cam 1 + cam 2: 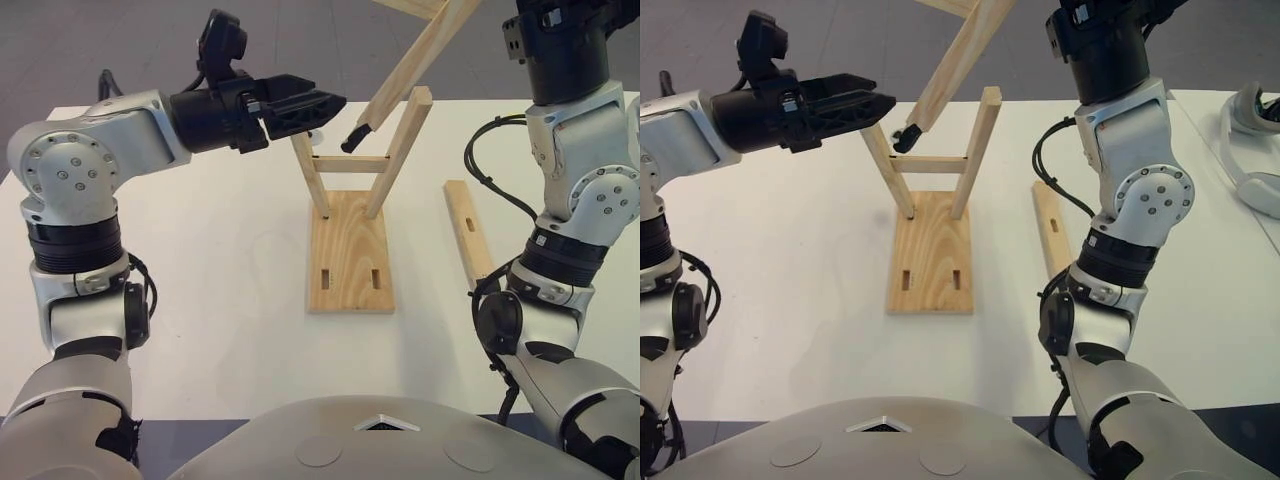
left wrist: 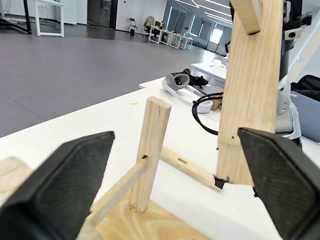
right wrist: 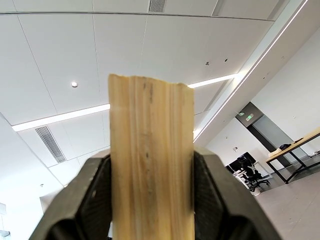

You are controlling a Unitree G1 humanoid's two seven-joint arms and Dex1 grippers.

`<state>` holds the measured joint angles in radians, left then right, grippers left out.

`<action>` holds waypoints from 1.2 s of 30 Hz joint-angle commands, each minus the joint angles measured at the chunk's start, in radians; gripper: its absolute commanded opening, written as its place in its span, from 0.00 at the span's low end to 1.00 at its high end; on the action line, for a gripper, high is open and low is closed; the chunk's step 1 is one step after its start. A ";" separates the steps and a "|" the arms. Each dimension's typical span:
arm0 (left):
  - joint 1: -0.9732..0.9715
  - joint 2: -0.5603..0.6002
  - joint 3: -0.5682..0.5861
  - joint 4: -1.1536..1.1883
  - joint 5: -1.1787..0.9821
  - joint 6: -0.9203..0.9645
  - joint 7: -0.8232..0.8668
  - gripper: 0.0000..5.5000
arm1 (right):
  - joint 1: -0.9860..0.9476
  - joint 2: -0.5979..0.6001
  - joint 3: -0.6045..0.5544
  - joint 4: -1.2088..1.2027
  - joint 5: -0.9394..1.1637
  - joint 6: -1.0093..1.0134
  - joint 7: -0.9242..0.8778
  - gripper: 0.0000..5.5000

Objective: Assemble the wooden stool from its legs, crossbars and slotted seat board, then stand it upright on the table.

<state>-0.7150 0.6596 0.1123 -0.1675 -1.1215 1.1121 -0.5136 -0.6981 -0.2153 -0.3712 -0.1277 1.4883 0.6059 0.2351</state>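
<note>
The slotted seat board (image 1: 349, 256) lies flat on the white table. Two legs joined by a crossbar (image 1: 350, 163) stand on its far end: the left leg (image 1: 313, 180) and the right leg (image 1: 400, 150). My left gripper (image 1: 330, 102) is open, level with the top of the left leg (image 2: 152, 150) and close to it. Another leg piece (image 1: 415, 58) with a black foot (image 1: 354, 137) hangs slanted over the crossbar. My right gripper (image 3: 151, 200) is shut on that piece's upper end (image 3: 151, 165).
A loose slotted wooden bar (image 1: 468, 230) lies on the table right of the board, near my right arm. A white headset (image 1: 1252, 135) rests on the neighbouring table at the far right. Bare tabletop (image 1: 200, 280) stretches left of the board.
</note>
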 commanded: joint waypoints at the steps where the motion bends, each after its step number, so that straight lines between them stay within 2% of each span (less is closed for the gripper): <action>1: 0.039 0.017 0.068 -0.010 0.055 -0.032 0.040 0.83 | -0.011 0.002 -0.003 -0.012 -0.003 -0.010 -0.004 0.37; 6: -0.055 -0.048 0.126 0.057 0.237 -0.232 0.191 0.83 | -0.009 -0.004 0.009 -0.010 -0.032 -0.010 0.001 0.37; 10: -0.073 -0.084 0.082 0.047 0.388 -0.331 0.260 0.83 | -0.011 -0.011 0.084 -0.068 -0.142 -0.017 0.037 0.37; 13: -0.069 -0.122 0.083 0.046 0.400 -0.312 0.283 0.83 | -0.010 -0.031 0.156 -0.121 -0.266 -0.028 0.088 0.37; 18: -0.051 -0.156 0.083 0.040 0.419 -0.302 0.295 0.83 | -0.019 -0.037 0.206 -0.154 -0.365 -0.038 0.134 0.37; 36: 0.031 -0.151 0.125 0.108 0.502 -0.342 0.239 0.83 | -0.007 -0.011 0.184 -0.177 -0.421 -0.080 0.155 0.37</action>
<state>-0.6988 0.5046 0.2368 -0.0621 -0.6329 0.7718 -0.2663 -0.6962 -0.2297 -0.1796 -0.2902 1.0660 0.5364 0.3884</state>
